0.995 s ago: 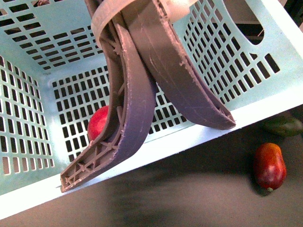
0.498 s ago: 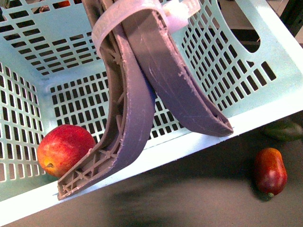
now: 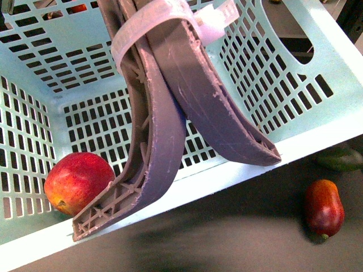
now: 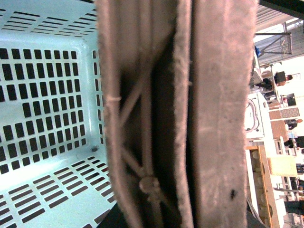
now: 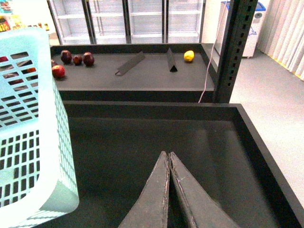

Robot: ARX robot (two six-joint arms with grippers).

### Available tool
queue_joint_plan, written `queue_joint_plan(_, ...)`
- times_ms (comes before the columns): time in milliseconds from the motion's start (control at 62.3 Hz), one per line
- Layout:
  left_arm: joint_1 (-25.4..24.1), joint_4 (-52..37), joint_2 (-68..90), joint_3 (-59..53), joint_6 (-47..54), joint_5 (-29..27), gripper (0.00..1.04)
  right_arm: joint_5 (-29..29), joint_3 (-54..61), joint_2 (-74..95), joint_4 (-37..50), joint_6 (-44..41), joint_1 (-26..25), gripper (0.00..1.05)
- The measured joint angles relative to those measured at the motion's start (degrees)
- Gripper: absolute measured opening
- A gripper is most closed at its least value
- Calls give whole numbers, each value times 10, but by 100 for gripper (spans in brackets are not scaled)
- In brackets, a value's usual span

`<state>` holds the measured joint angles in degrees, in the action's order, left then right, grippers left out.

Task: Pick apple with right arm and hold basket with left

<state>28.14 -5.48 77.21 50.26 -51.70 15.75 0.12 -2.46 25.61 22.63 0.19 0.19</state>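
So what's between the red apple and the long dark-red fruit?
In the front view, beside the apple comes the grey handle, then the basket rim, then bare dark surface up to the long fruit.

Dark grey, tapered, lightly scuffed right jaws

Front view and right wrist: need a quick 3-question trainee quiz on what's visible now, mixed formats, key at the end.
1. True or false: the apple lies inside the basket, in a corner next to a handle end.
2. Multiple choice: the dark-red oval fruit lies
A. inside the basket
B. on the dark surface outside the basket
C. on top of the apple
3. Fill in: in the right wrist view, the right gripper has its jaws ____, with nothing between them.

Key: 1 true; 2 B; 3 shut.
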Motion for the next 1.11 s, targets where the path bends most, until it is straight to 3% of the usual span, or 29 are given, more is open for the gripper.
queue_joint_plan(883, 0, 0, 0, 0, 0, 1, 15, 0, 15, -154, -123, 0, 0, 2)
queue_joint_plan(979, 0, 0, 0, 0, 0, 1, 15, 0, 15, -228, -216, 0, 0, 2)
queue_joint_plan(1108, 0, 0, 0, 0, 1, -1, 15, 0, 15, -251, -224, 0, 0, 2)
